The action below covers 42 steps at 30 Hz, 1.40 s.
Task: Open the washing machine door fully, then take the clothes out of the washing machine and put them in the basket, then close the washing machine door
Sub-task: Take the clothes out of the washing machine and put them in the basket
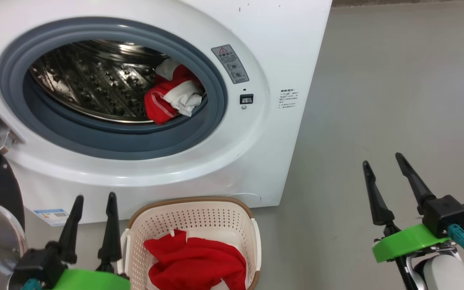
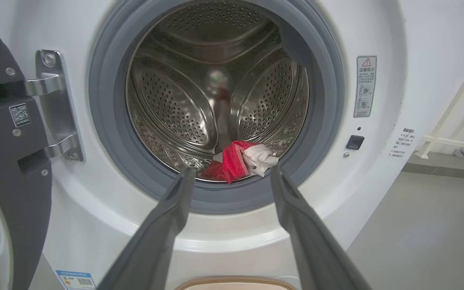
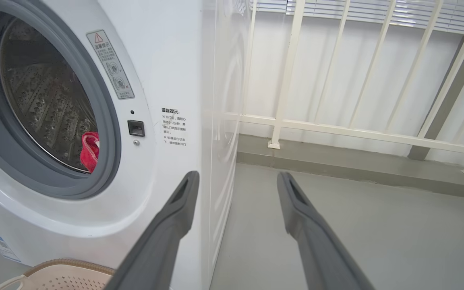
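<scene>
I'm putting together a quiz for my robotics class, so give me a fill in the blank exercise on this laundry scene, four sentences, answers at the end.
1. The washing machine has its ____ swung open.
2. A red and white garment lies inside the steel ____.
3. The basket holds a ____ cloth.
4. The left claw and right claw are both empty and ____.
Missing words: door, drum, red, open.

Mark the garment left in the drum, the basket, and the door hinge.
garment in the drum (image 1: 157,106), head view, its red fold
basket (image 1: 191,199), head view, far brown rim
door hinge (image 2: 56,112), left wrist view, steel plate
</scene>
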Motion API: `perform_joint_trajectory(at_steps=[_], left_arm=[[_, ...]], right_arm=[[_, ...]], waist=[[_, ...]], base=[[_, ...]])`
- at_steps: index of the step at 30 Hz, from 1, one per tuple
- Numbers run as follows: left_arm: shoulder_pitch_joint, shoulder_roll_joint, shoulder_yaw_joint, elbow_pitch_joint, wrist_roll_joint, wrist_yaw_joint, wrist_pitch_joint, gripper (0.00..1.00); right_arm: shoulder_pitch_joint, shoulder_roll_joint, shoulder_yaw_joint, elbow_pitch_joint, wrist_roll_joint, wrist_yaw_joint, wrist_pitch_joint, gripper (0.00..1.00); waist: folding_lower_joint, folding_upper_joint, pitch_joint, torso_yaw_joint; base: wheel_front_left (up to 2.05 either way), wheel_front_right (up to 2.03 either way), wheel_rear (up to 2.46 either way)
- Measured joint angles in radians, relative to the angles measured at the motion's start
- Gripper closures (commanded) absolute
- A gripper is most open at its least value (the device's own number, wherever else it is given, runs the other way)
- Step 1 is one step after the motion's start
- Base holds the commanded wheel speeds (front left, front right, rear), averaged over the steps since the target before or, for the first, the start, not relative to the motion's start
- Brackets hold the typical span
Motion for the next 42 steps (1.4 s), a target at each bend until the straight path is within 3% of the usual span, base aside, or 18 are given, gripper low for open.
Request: perform_joint_trajectory(at_steps=[24,35,42], left_arm=[[0.135,-0.021,0.04,-0.05,0.042,0.01,0.0,0.0],[0.127,-0.022,0.026,-0.058,0.039,0.018,0.0,0.0],[0.033,-0.022,0.014,-0.026,0.039,0.018,0.0,0.0]], right_arm=[[0.075,0.002,-0.017,-0.037,0.002,0.0,0.0,0.0],[0.075,0.003,-0.012,-0.043,0.002,0.0,0.0,0.0],[0.06,0.003,-0.006,-0.046,0.0,0.0,0.0,0.0]], waist=[[0.0,0.0,-0.053,-0.017],[0.0,0.0,-0.014,-0.012],[0.0,0.0,0.031,-0.002]], base=[[0.0,0.0,0.0],[0.0,0.0,0.0],[0.0,0.0,0.0]])
